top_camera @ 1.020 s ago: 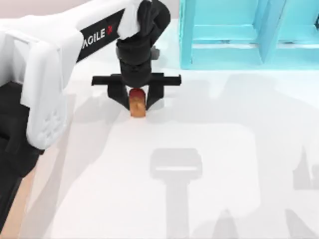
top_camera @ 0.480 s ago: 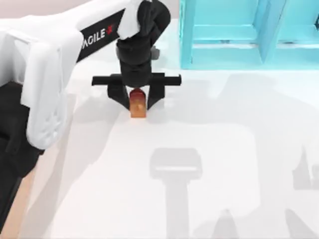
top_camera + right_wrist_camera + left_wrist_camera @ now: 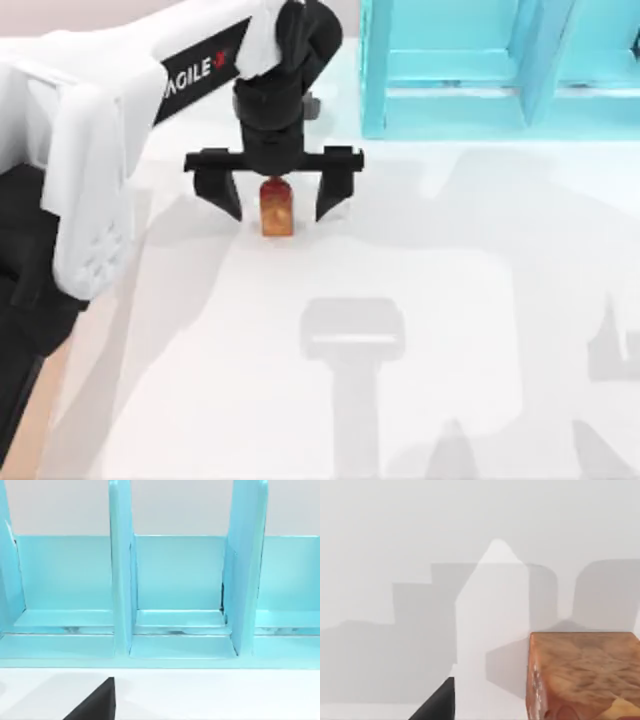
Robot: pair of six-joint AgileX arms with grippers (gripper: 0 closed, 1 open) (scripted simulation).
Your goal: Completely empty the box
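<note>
The box is out of view. A small orange-brown bread loaf (image 3: 277,220) with a reddish top stands on the white table, left of the middle and towards the back. My left gripper (image 3: 278,206) hangs straight over it, open, with its black fingers (image 3: 224,190) spread wide on either side and clear of the loaf. In the left wrist view the loaf (image 3: 585,675) shows close up beside one dark fingertip (image 3: 440,706). The right wrist view shows one dark fingertip (image 3: 97,702) of my right gripper above the table.
A turquoise-blue shelf cabinet (image 3: 500,70) with upright dividers stands at the back right; the right wrist camera faces its compartments (image 3: 177,605). The white table (image 3: 420,260) stretches in front of it, crossed by grey shadows. My left arm's white link (image 3: 90,150) covers the left side.
The left gripper's fingers have spread apart and let go of the loaf. The loaf stays where it was on the table.
</note>
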